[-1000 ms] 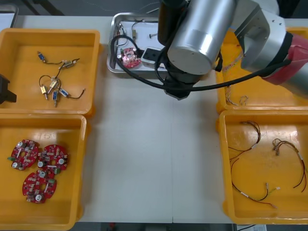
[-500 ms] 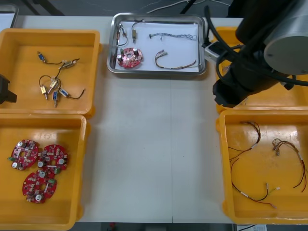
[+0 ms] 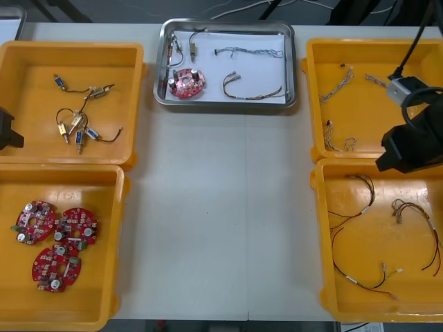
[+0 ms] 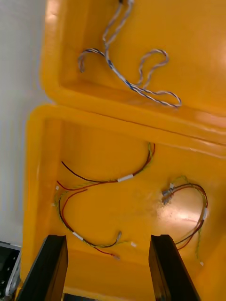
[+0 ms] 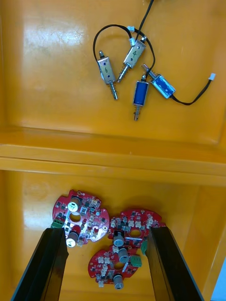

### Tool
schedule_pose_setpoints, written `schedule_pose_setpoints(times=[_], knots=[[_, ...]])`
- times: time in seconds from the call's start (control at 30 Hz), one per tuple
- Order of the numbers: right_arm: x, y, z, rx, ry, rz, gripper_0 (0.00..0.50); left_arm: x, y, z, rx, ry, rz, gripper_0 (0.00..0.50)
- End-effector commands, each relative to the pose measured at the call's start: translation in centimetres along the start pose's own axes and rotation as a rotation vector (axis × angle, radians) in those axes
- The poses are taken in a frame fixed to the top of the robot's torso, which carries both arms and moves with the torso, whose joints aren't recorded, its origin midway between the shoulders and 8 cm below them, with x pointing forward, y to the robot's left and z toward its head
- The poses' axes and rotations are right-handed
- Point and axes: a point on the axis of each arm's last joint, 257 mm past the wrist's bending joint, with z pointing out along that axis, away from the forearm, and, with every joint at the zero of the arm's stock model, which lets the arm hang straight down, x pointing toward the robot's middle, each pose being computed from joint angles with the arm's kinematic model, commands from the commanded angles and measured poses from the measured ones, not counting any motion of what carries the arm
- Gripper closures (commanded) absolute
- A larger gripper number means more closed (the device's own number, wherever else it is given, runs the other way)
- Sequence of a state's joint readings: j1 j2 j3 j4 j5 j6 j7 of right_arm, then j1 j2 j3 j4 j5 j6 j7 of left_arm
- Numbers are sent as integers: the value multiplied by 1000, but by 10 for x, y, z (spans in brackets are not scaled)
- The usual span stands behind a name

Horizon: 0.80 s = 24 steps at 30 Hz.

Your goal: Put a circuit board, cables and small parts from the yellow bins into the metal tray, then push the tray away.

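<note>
Boards (image 3: 55, 242), three round red ones, lie bunched in the near left bin (image 3: 97, 294). The left gripper (image 5: 107, 230) hangs above them, its fingers apart and holding nothing. In the front view the left arm (image 3: 7, 131) is a dark shape at the left edge, by the far left bin (image 3: 118, 69).

Across the bare table (image 3: 221, 221), the near right bin (image 3: 320, 235) holds loose red and yellow cables (image 3: 360, 207). The right gripper (image 4: 107, 239) hovers over this bin, fingers spread and empty. The right arm (image 3: 414, 142) sits above the seam between the two right bins.

Farther off, the far left bin holds small metal parts (image 3: 75, 128) joined by black cables. The far right bin (image 3: 360, 111) holds twisted blue and white cables (image 3: 339, 79).

At the table's far edge, between the two far bins, sits the tray (image 3: 294, 69), white inside. It holds one board (image 3: 187, 81), a red and yellow cable (image 3: 252, 91), a twisted cable (image 3: 249, 52) and small parts (image 3: 183, 47) on a black cable.
</note>
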State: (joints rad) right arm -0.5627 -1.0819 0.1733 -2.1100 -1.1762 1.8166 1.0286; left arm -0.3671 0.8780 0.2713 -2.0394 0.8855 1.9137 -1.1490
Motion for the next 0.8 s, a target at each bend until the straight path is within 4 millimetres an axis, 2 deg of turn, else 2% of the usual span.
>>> schedule_pose_setpoints(times=[0.03, 0.23, 0.47, 0.8], knots=[[18, -34, -18, 27, -18, 99, 0, -4, 8, -12, -17, -27, 101, 0], [40, -59, -16, 22, -17, 203, 0, -4, 8, -12, -17, -27, 101, 0], [55, -75, -6, 37, -31, 254, 0, -4, 8, -12, -17, -27, 101, 0], [44, -67, 8, 9, -85, 258, 0, -4, 8, -12, -17, -27, 101, 0]])
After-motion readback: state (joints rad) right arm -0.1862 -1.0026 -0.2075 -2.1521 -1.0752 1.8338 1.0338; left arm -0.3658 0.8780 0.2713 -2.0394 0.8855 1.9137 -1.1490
